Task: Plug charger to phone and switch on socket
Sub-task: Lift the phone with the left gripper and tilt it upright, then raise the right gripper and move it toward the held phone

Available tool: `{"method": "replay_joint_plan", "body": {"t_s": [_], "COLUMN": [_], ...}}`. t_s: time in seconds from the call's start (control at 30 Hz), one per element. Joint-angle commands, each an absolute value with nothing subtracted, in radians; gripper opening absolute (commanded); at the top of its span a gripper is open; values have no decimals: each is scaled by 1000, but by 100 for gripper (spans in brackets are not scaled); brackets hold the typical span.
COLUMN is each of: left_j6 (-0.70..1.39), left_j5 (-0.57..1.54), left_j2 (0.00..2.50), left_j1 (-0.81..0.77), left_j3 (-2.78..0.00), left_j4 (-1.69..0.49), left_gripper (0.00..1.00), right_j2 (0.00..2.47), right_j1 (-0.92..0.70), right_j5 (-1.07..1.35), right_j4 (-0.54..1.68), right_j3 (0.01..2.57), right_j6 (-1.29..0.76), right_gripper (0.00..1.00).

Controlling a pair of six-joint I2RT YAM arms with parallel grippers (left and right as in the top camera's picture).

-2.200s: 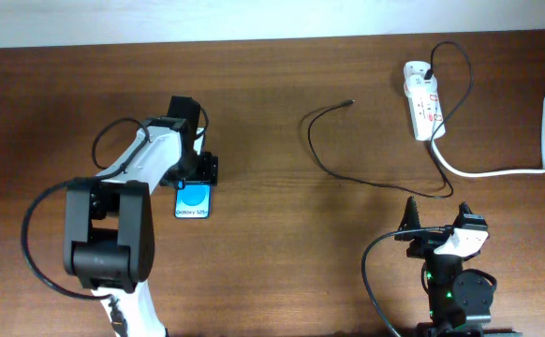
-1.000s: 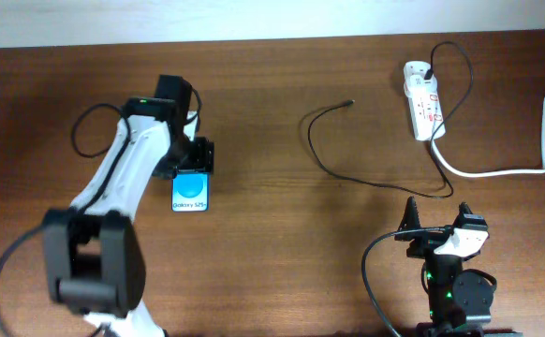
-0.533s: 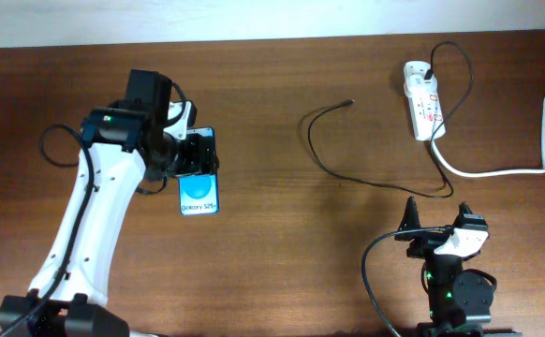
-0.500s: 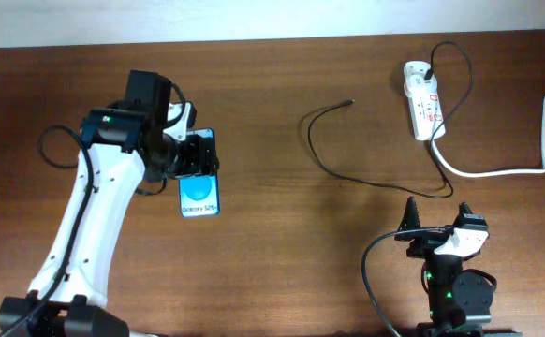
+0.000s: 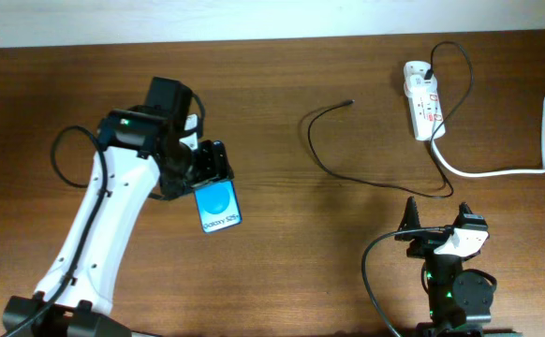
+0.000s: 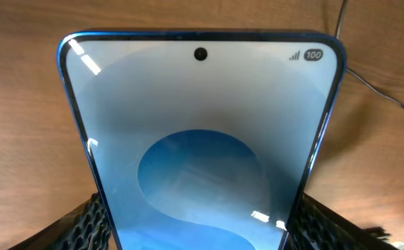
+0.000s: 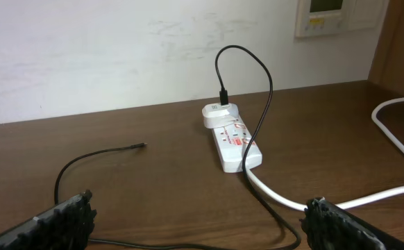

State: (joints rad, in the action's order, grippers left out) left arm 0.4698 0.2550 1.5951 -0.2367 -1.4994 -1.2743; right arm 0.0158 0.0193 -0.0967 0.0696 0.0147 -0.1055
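Brown wooden table [image 5: 282, 262]: left gripper [image 5: 212, 169] clamps the slim blue-screened phone [image 5: 220, 208] centre-left; right gripper [image 5: 437, 227] sits lower right, fingers apart.

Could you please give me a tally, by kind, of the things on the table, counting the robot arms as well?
phone: 1
charger cable: 1
power strip with its white cord: 1
Robot arms: 2, the left arm and the right arm
Total: 5
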Motion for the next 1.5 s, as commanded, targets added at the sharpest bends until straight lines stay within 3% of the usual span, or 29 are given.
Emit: {"method": "replay_joint_plan", "body": {"t_s": [0.0, 0.7, 1.07, 1.47], "left_j6": [588, 621, 670, 689], "left_j5": [274, 274, 275, 295], "left_j2": [1565, 1565, 1565, 1565], "left_j1": [-270, -294, -294, -294], "left_j3": [-1525, -1525, -1525, -1525], "left_j4": [-1264, -1239, -1223, -1201], "left_gripper": [30, 31, 31, 33], "right_j2": [7, 7, 7, 7], "right_j1": [25, 25, 25, 25], "right_j5": [-99, -85, 485, 1064], "right_j4": [71, 71, 47, 110], "right_j3": [6, 6, 6, 6], "right_j6": [-108, -113, -125, -718], "right_gripper": [98, 98, 98, 98]}}
